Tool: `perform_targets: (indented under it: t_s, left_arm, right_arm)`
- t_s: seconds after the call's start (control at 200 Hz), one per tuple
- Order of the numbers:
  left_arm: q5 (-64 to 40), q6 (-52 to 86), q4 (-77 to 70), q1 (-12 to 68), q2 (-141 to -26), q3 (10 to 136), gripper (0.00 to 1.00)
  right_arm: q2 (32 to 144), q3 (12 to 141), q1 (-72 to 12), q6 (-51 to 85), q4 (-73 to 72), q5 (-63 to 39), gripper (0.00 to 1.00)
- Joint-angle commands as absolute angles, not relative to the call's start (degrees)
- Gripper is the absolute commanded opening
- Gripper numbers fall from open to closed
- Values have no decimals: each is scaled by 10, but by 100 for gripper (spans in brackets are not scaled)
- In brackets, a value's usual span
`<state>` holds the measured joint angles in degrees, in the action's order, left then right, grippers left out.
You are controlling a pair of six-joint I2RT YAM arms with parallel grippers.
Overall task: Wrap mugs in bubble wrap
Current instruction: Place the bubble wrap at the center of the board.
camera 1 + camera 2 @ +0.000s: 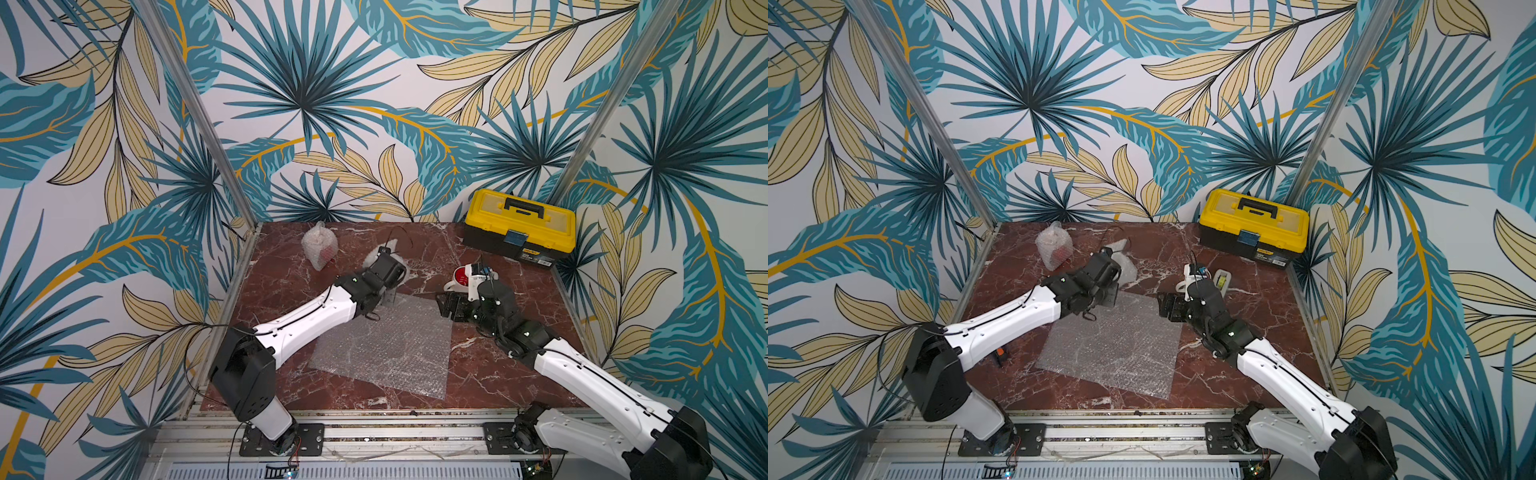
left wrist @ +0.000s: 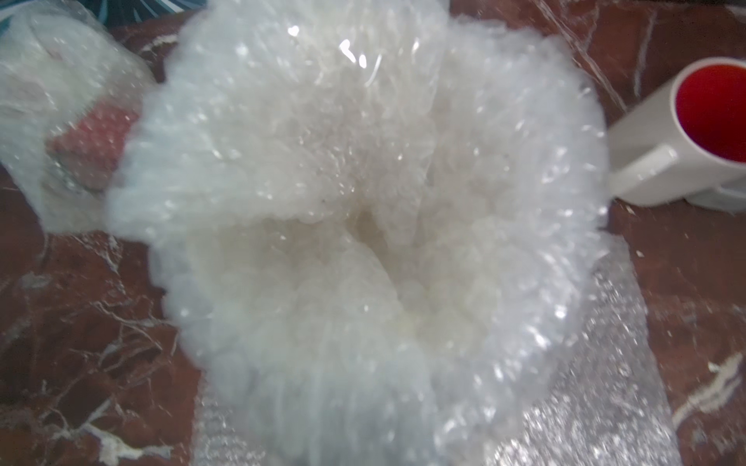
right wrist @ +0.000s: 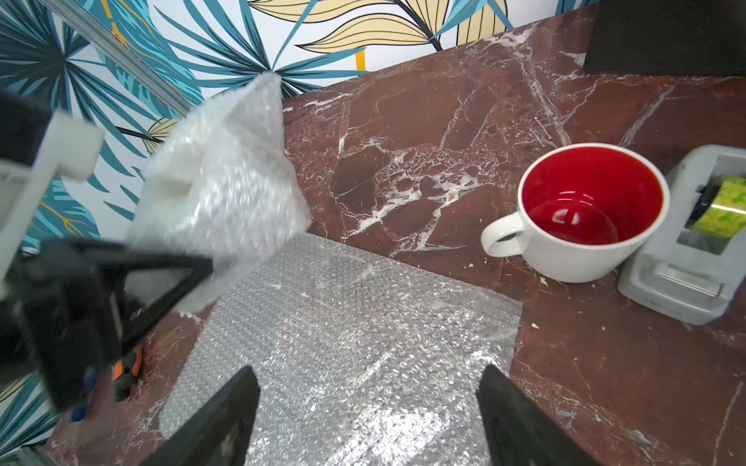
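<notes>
Bubble wrap sheet point(image 1: 386, 353) lies flat on the marble table point(image 1: 498, 374), wrapped bundle point(image 1: 319, 246) behind it

Red-brown marble table point(image 1: 498, 374) w/ white veins; wall point(image 1: 374, 83) white w/ teal & tan palm leaves. Toolbox point(image 1: 519, 226) yellow over black. Mug point(image 3: 581, 226) white outside, red inside. Bubble wrap sheet point(image 1: 382, 345) clear, bubbled; bundle point(image 3: 218, 181) whitish. Tape dispenser point(image 3: 682, 258) grey, roll point(image 3: 726, 205) green.

The left arm point(image 1: 307, 320) and right arm point(image 1: 582, 374) have white shells dotted with small dark screws, black joints, and thin black cables running along them.
</notes>
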<state>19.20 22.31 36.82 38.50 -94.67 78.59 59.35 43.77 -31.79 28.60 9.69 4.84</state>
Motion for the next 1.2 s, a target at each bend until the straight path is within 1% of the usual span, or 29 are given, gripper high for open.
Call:
perform_targets:
  t_s: [0.0,0.055,0.16,0.275,0.516,0.686,0.726,0.761,0.821,0.871,0.906,1.026,1.152,1.192]
  left_arm:
    - [167,149,346,325,-995,862,0]
    - [157,135,345,298,-1021,888,0]
    - [132,122,338,250,-1069,933,0]
    - [111,105,331,214,-1122,979,0]
    - [94,90,331,175,-1204,1044,0]
    - [108,85,332,166,-1233,1047,0]
    - [109,85,334,165,-1237,1045,12]
    - [107,87,335,163,-1237,1043,28]
    - [98,96,336,162,-1232,1035,51]
    - [87,103,336,162,-1221,1027,66]
    - [78,107,336,162,-1212,1021,74]
    - [65,145,336,164,-1156,982,89]
    - [66,197,331,181,-1074,907,99]
    - [70,207,324,193,-1047,878,100]
  right_arm:
    - [573,449,-316,261,119,14,92]
    - [563,460,-316,255,153,8,93]
    - [540,466,-315,255,175,10,99]
    - [519,459,-314,252,179,9,100]
    - [517,463,-313,247,215,20,100]
    - [523,470,-312,271,261,98,100]
    - [526,473,-310,277,275,119,100]
    - [529,476,-309,285,286,141,100]
    - [536,481,-306,299,316,183,100]
    - [546,488,-302,311,340,210,100]
    - [554,491,-297,322,357,227,100]
    - [596,499,-272,366,375,239,100]
    - [651,503,-251,413,342,205,100]
    - [671,504,-244,422,323,189,99]
